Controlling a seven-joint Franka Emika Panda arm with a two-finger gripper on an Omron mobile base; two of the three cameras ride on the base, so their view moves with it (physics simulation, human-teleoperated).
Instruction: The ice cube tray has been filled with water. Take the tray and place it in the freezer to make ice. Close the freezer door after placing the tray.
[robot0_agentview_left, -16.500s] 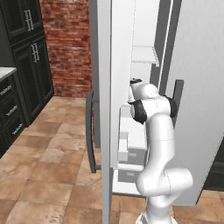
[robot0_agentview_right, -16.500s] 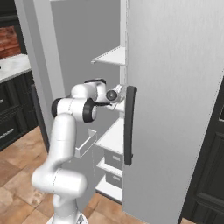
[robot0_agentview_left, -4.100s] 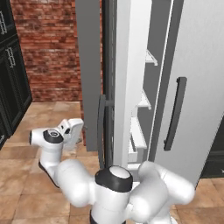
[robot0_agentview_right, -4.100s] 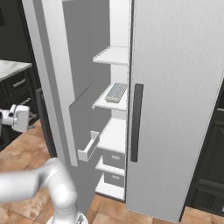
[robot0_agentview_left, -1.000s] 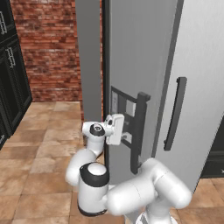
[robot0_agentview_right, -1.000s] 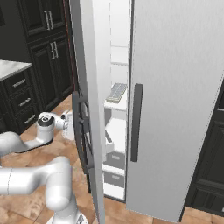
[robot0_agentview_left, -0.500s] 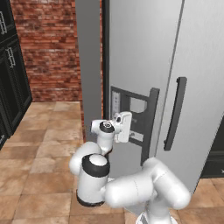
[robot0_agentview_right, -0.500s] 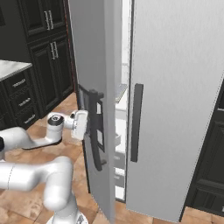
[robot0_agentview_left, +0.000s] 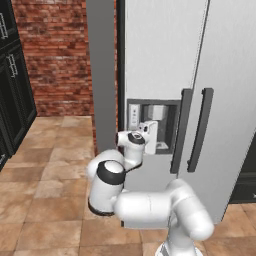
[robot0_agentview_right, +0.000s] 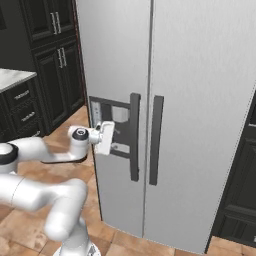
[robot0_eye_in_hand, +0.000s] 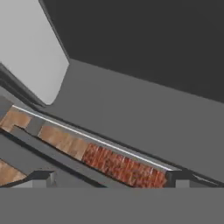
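Your freezer door (robot0_agentview_right: 117, 150) has swung almost all the way in; earlier it stood wide with the white shelves showing, and now its face lies nearly flush with the wider plain door (robot0_agentview_right: 200, 115); from the left base view it looks shut or a hair short of it, so I judge the closing step is all but done; the ice cube tray, which sat on a freezer shelf earlier, is now hidden behind the door, presumably still inside. Your claw (robot0_agentview_left: 150, 134) presses against the recessed dispenser panel (robot0_agentview_left: 152, 125), just beside the door's dark bar handle (robot0_agentview_right: 134, 136); it grips nothing that I can see, and how far its tips are parted I cannot tell, for the hand view is too close to the panel.
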